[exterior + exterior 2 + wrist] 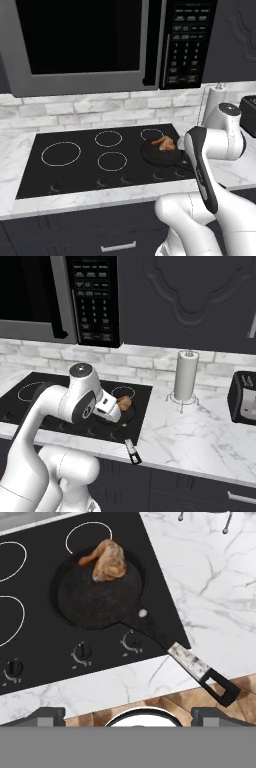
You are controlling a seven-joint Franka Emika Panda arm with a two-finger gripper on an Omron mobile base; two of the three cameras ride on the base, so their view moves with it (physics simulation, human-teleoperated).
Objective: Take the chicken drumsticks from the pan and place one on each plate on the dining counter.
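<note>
Jaws spread wide, nothing between them. In the hand view the gripper [128,712] looks down from above the counter edge, its two dark fingertips [47,716] at the bottom of the frame, well short of the pan [97,594].

Near: pan handle [192,664] runs out over the marble worktop [210,587] toward the counter edge, black tip overhanging it.

Middle: pan sits on the black cooktop [85,160], on the burner nearest the worktop's paper-towel side. The chicken drumsticks [106,559] lie at the pan's far rim, pressed together as one golden clump; I cannot tell where one ends and the other begins.

Risks, as judged:
- Closing on the clump could pinch both pieces, or catch one and drag the other out onto the cooktop.
- Pieces lie against the far rim; a finger coming down there may strike the rim and shove the pan.
- The overhanging handle sits in the approach path; a low pass could knock it and spin the pan.
- Glazed skin looks slippery; a shallow pinch may lose the piece on the way.

View differences:
- Hand view gives the full pan, handle and control knobs [82,653].
- Left base view: the forearm [202,165] covers the pan's right edge; microwave [85,45] above.
- Right base view: drumsticks [124,402] half hidden by the wrist; adds the paper towel roll [185,376] and a toaster [245,391] farther along.
</note>
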